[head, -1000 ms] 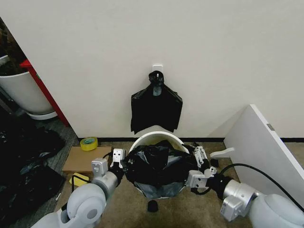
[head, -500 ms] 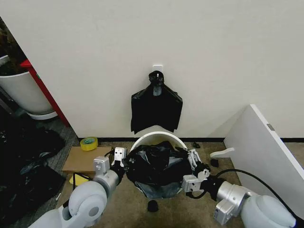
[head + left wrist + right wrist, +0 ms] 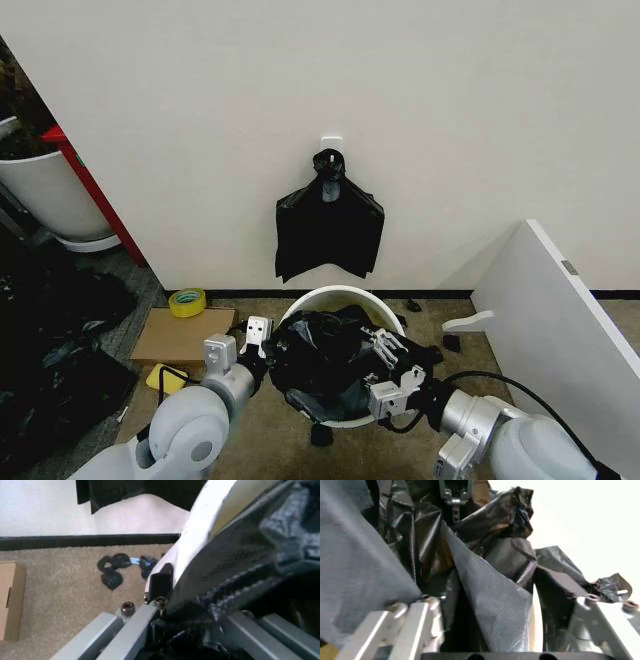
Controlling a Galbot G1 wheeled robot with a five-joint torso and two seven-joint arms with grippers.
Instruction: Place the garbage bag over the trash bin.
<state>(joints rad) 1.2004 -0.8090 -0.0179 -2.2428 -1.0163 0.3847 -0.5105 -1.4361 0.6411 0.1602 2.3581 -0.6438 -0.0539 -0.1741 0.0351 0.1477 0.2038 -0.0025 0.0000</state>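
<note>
The cream-white trash bin [image 3: 345,294] stands on the carpet near the wall, with the black garbage bag [image 3: 320,362] bunched in and over its mouth. My left gripper [image 3: 256,333] is at the bin's left rim, shut on the garbage bag's edge. In the left wrist view one finger pad [image 3: 160,583] presses against the white rim [image 3: 200,536], with the crinkled bag [image 3: 250,555] beside it. My right gripper [image 3: 383,346] hovers over the bin's right front, open. In the right wrist view its fingers [image 3: 405,626] stand wide apart with loose folds of bag [image 3: 495,592] between them.
A flat black bundle [image 3: 328,225] hangs from a wall hook above the bin. A white board [image 3: 560,320] leans at the right. Cardboard [image 3: 180,335] and a yellow tape roll [image 3: 187,301] lie left, beyond them dark bags [image 3: 50,330] and a white tub [image 3: 45,195]. A small black piece [image 3: 320,435] lies on the carpet.
My right gripper has slid left, in over the bin's right side, and the bag there has bunched inward off that side. The left gripper has barely moved.
</note>
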